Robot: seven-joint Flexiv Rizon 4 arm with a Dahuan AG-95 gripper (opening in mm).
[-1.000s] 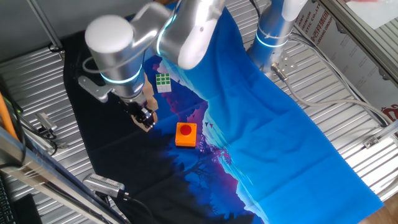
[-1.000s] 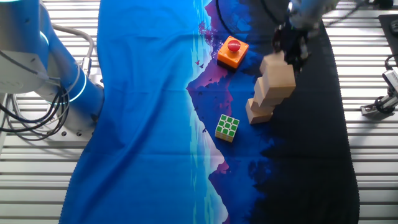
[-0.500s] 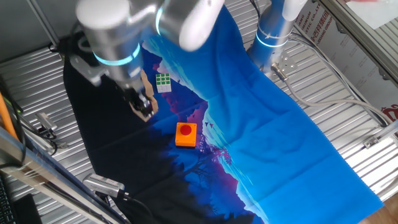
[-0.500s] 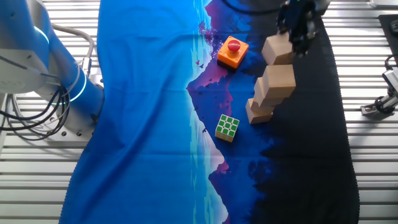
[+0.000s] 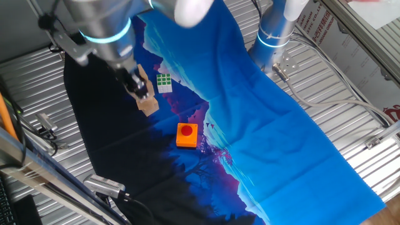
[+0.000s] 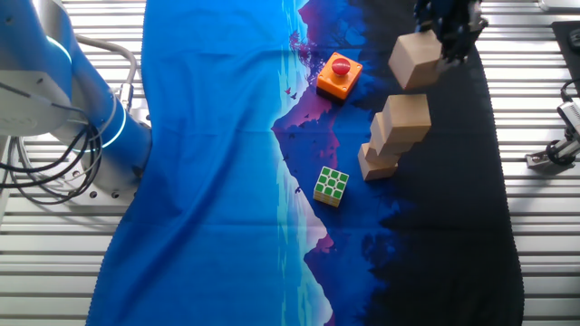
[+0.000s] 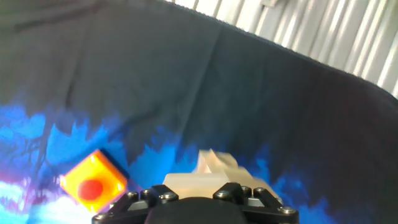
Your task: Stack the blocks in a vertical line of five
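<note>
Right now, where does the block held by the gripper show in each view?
One fixed view: held block, upper left, beside the green-and-white cube.
The other fixed view: upper right, above the stack.
Hand view: bottom centre, partly hidden.
Shared landmark: orange button box.

Covering the middle of a ribbed metal tabletop (image 5: pixel 350 134): a printed cloth (image 5: pixel 275 144), bright blue down one side, fading through purple into black (image 6: pixel 453 244) on the other, creasing softly. Showing bare slats (image 6: pixel 54 272) on both flanks. Lying at one table edge, a small metal clamp (image 6: pixel 555 152). Trailing over the slats, grey cables (image 5: pixel 325 103). Peeking in at a corner, a cardboard box with red print (image 5: pixel 322 25).
</note>
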